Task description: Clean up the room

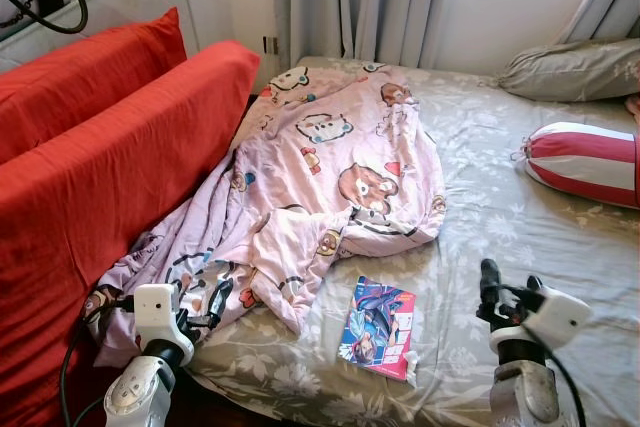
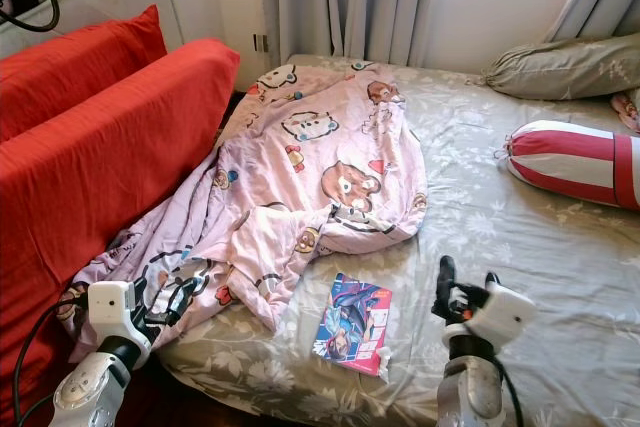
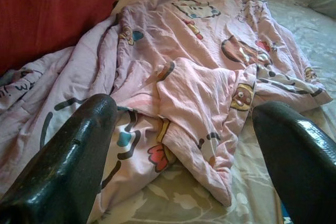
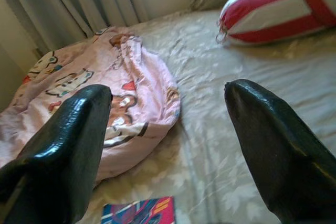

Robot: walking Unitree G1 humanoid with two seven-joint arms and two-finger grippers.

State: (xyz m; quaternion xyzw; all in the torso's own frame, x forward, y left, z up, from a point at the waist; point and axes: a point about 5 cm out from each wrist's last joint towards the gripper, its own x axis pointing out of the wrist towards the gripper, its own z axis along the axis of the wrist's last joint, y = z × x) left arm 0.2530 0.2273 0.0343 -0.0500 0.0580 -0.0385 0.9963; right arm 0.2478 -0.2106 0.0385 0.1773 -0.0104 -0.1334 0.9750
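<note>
The bed [image 1: 520, 207] with its grey floral sheet takes up most of the scene, and two red cushions [image 1: 110, 147] lean along its edge at nine o'clock. A crumpled pink cartoon-print blanket [image 1: 330, 167] sprawls from twelve o'clock down toward seven — the biggest thing out of place. A striped red-and-white bolster [image 1: 585, 162] lies at three o'clock, with a grey pillow [image 1: 570, 69] beyond it at two. A small colourful book [image 1: 378, 327] rests flat on the sheet at six o'clock, just off the blanket's hem.

The left gripper [image 1: 205, 309] hovers at the blanket's lower edge, fingers spread wide and holding nothing; the right gripper [image 1: 508, 289] hangs above bare sheet at five o'clock, also wide and empty. My read is that the tidying is at the approach stage — nothing is grasped yet. The next move likely calls for the left gripper to close on a blanket fold.
</note>
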